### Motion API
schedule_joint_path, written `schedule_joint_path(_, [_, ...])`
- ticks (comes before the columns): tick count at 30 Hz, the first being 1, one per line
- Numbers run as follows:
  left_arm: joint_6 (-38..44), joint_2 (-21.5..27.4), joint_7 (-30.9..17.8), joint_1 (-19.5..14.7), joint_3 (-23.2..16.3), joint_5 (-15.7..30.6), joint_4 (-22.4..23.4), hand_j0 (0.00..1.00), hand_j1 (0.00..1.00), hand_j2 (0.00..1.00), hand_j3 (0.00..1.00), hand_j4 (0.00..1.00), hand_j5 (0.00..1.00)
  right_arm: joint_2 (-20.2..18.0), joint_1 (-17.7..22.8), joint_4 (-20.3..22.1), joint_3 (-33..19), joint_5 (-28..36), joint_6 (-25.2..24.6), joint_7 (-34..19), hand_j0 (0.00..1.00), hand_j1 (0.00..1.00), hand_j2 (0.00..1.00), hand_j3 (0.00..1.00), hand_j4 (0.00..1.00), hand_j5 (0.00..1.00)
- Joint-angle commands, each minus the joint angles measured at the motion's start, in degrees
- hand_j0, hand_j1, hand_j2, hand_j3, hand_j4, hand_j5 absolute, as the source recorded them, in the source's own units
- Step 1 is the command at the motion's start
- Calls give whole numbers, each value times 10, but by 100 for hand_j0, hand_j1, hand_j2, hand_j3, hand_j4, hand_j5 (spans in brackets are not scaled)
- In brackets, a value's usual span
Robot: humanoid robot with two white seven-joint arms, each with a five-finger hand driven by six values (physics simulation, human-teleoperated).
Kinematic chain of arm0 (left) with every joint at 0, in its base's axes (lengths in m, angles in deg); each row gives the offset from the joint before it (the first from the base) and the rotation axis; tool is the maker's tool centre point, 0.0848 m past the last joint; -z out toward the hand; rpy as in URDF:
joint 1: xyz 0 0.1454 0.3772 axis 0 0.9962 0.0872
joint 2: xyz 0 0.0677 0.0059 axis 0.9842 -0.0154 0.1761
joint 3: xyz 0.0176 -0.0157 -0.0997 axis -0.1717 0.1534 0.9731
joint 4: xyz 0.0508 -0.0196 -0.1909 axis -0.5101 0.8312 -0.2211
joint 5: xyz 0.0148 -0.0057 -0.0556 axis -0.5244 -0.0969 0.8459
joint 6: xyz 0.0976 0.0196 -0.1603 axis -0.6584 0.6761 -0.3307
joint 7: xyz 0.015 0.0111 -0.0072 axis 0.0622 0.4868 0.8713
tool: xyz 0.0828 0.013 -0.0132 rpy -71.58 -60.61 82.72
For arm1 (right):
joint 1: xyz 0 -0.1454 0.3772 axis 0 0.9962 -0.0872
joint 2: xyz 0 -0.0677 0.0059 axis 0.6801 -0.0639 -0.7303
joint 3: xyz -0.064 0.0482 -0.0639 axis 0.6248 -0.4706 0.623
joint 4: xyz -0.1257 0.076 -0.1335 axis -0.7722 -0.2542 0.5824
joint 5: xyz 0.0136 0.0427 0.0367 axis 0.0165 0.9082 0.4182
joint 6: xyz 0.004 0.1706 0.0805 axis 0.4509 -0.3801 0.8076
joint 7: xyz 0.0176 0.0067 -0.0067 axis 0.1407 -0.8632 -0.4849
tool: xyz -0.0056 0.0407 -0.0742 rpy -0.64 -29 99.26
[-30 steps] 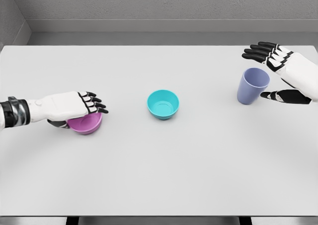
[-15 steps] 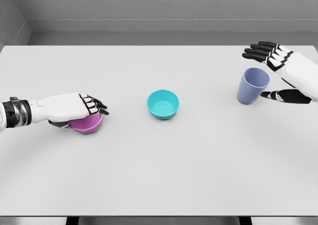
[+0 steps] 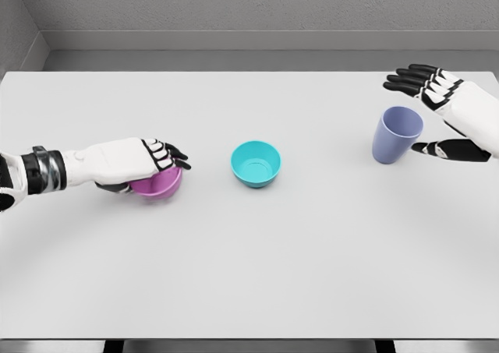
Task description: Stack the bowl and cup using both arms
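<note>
Left robot hand (image 3: 144, 162) clamped over pink bowl (image 3: 158, 183), left of teal bowl (image 3: 256, 164) on bench (image 3: 249, 275) — lift clear, lower in centred. Right robot hand (image 3: 437, 115) spread beside cup (image 3: 396, 135) — not gripping.

left hand (image 3: 139, 164) grips pink bowl (image 3: 158, 186) | right hand (image 3: 444, 111) open beside cup (image 3: 396, 135)
</note>
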Motion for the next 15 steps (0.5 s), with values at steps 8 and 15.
schedule_joint_path(8, [1,-69,0,-31,2,3,0,63,63,63,63,63,63,7,-1,-11,-3,3,0,1,100,100,100,100,100,100])
schedule_joint_path(15, [1,-101,-3,-54,1,0,2,55,55,55,55,55,55,11,0,-11,-2,4,0,0,100,100,100,100,100,100])
